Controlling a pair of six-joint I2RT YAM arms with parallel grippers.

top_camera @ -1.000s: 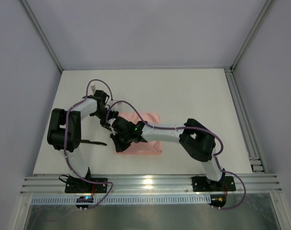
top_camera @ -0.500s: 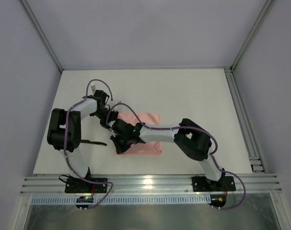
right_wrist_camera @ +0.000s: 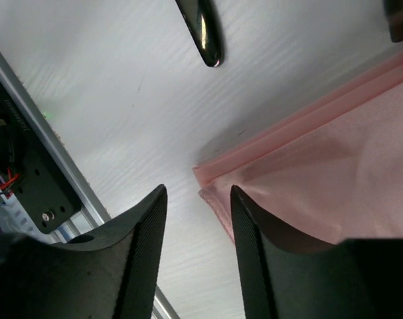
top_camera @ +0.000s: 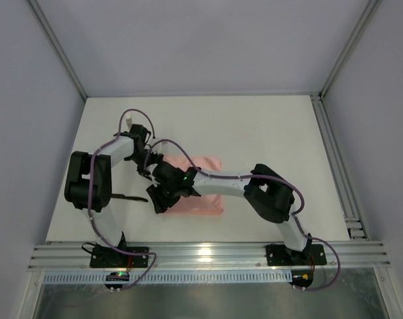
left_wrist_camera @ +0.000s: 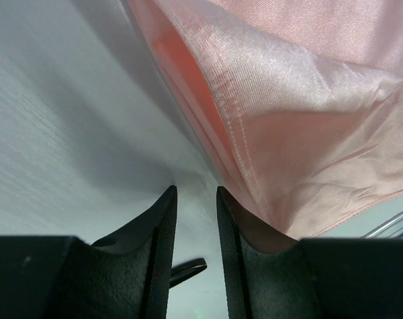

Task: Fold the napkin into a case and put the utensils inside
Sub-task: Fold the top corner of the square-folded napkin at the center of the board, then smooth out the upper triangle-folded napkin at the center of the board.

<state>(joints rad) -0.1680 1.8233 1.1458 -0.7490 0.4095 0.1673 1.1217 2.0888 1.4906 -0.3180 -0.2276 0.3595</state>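
The salmon-pink napkin lies folded into a flat layered rectangle at the table's middle. My left gripper hovers at its far left corner, jaws a narrow gap apart and empty; the left wrist view shows the folded edge just right of the gripper. My right gripper is open and empty at the near left corner, which lies just ahead of its right jaw. One black utensil lies on the table left of the napkin; its tip shows in both wrist views. A second utensil is not visible.
The left arm's black elbow stands just left of the utensil. Aluminium rails run along the near edge, and also show in the right wrist view. Grey walls close in the sides and back.
My right gripper has opened its jaws at the napkin's near left corner. The left gripper and the napkin have hardly moved.
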